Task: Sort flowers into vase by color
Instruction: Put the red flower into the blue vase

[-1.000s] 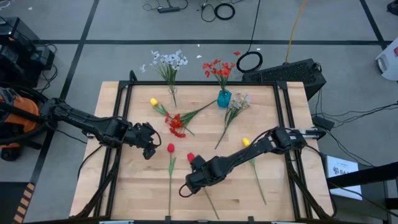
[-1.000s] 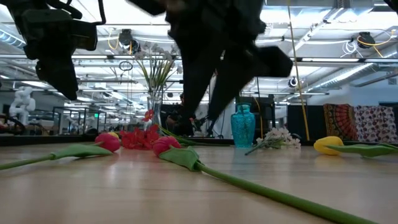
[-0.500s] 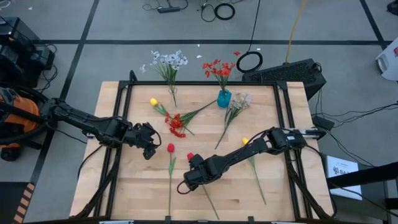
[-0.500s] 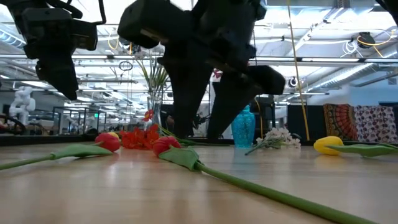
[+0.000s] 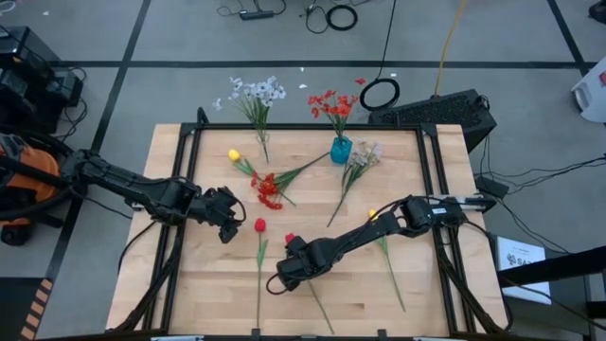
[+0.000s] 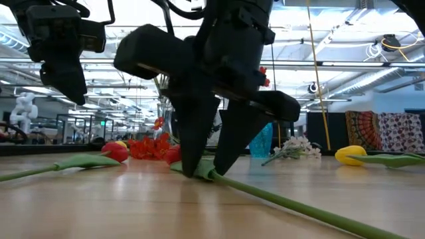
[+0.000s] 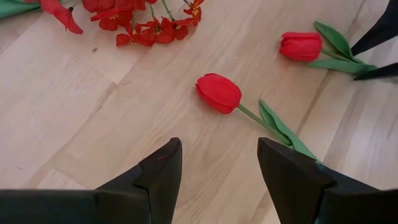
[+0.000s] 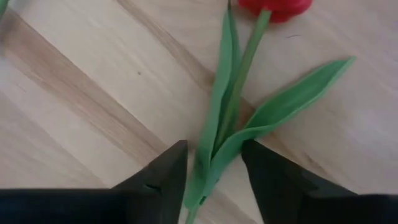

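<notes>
A red tulip (image 5: 290, 239) lies flat on the table, its stem running toward the near edge. My right gripper (image 8: 214, 158) is open and down at the table, one finger on either side of that tulip's stem and leaves (image 6: 206, 171), just below the bloom (image 8: 273, 7). My left gripper (image 7: 217, 165) is open and hovers left of a second red tulip (image 7: 219, 92), which also lies flat (image 5: 259, 225). A clear vase (image 5: 262, 144) holds white sprays and a blue vase (image 5: 341, 150) holds red sprays, both at the far edge. My right gripper comes from above, pointing down, with its fingers (image 8: 168, 174) standing across the red tulip's stem (image 8: 239, 81) where the leaves branch off. The flower lies flat on the table. I cannot tell whether the fingers touch the leaves.
A yellow tulip (image 5: 234, 154), a red spray (image 5: 268, 189) and a white spray (image 5: 360, 156) lie on the far half of the table. Another yellow tulip (image 5: 374, 216) lies under the right arm. Bare wood shows at the near left corner (image 5: 189, 294).
My right gripper has come down from above the table until its fingertips reach the wood on either side of the red tulip's stem, shifting slightly toward the table's left. The flowers have not moved.
</notes>
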### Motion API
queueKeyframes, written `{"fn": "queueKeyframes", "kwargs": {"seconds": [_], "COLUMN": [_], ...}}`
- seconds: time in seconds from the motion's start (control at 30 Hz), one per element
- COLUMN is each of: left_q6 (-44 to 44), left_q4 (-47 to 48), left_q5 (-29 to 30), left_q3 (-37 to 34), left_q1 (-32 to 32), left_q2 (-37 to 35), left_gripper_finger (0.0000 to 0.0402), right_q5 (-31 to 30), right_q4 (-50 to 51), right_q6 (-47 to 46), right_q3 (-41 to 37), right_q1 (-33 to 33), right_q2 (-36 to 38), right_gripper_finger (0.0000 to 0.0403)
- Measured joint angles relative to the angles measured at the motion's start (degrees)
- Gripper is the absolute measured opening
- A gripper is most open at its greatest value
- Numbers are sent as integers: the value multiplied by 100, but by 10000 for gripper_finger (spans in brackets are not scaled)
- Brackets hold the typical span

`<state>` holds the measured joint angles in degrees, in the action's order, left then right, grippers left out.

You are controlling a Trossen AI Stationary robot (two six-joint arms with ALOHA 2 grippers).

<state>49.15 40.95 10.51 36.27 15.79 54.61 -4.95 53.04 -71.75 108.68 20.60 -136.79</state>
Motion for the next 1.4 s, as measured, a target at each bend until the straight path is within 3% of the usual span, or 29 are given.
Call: {"fn": "queueKeyframes", "kwargs": {"seconds": [0.23,0.47,0.73,0.87,1.1,1.3,1.4], "left_q6": [0,0,-2,-2,-9,-20,-43], "left_q4": [3,7,9,-24,-539,-883,-958], "left_q5": [-10,-145,-143,-143,-24,428,650], "left_q3": [0,0,0,0,2,2,2], "left_q1": [0,0,0,0,-2,-4,-5], "left_q2": [1,2,1,1,1,0,0], "left_gripper_finger": [214,214,214,214,214,214,214], "right_q5": [-121,-294,-1276,-1542,-2252,-3739,-4033], "right_q4": [219,967,2639,2278,-181,-1667,-2203], "right_q6": [498,776,657,136,-200,507,1184], "right_q3": [-19,-86,-395,-1440,-4269,-6049,-6729], "right_q1": [40,228,670,914,1006,678,230], "right_q2": [18,376,1341,2273,4647,6809,7930], "right_gripper_finger": [14,5,2,1,1,0,0]}}
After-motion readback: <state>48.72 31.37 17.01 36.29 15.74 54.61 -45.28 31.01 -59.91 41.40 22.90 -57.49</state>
